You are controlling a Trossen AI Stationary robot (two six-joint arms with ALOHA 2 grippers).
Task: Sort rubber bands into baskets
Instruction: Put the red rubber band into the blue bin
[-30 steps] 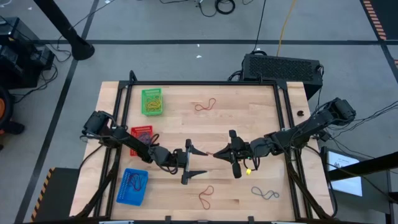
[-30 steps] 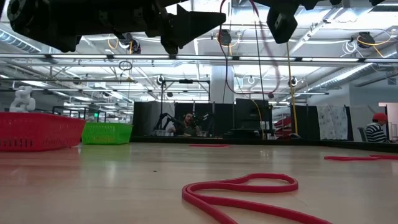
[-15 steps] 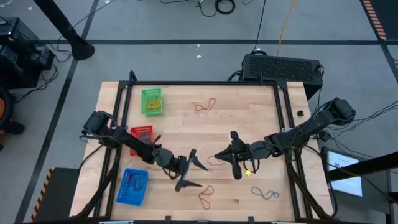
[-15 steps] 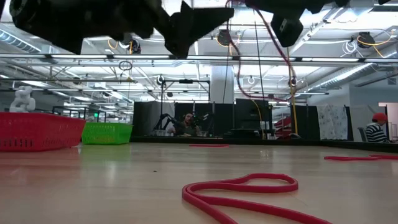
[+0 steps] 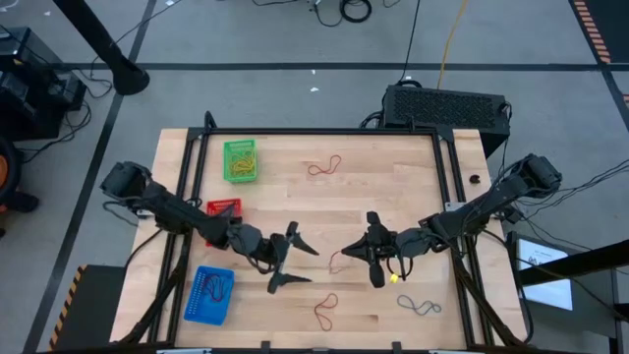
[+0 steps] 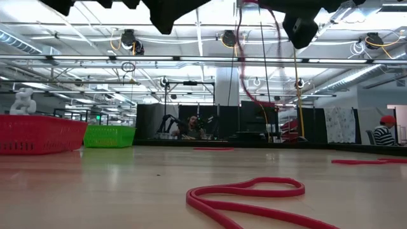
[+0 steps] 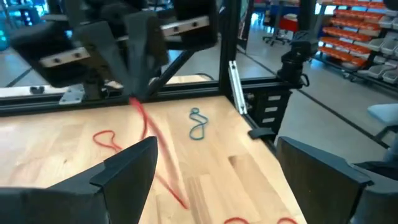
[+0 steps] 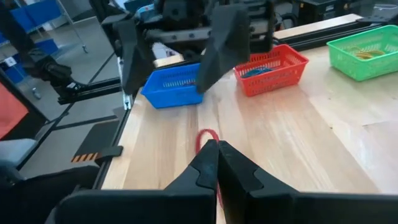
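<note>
My right gripper (image 5: pixel 348 252) is above the table's middle, pointing toward the left edge, and is shut on a red rubber band (image 5: pixel 334 264). The band also shows in the low view (image 6: pixel 244 70) and the left wrist view (image 7: pixel 149 134). My left gripper (image 5: pixel 307 265) faces it from the left, open and empty, a short way from the band. The green basket (image 5: pixel 239 160), the red basket (image 5: pixel 224 206) and the blue basket (image 5: pixel 208 294) stand along the table's left side, each with bands in it. My right gripper pinches the red band's upper end (image 8: pixel 206 137) between its two shut fingertips. The fingers lie about level and come from the table's right. The band hangs slack below the fingertips as a thin loop, clear of the table.
Loose bands lie on the wood: a red one at the far middle (image 5: pixel 324 167), a red one near the front edge (image 5: pixel 324 311), a blue-green one at the front right (image 5: pixel 420 306). A small yellow thing (image 5: pixel 393 276) is under my right arm. A black box (image 5: pixel 444 106) stands behind the table.
My left gripper has drawn back a little toward the table's left edge and turned, staying open. My right gripper has gone slightly toward the near edge with the red band, which now hangs down farther below its fingertips.
</note>
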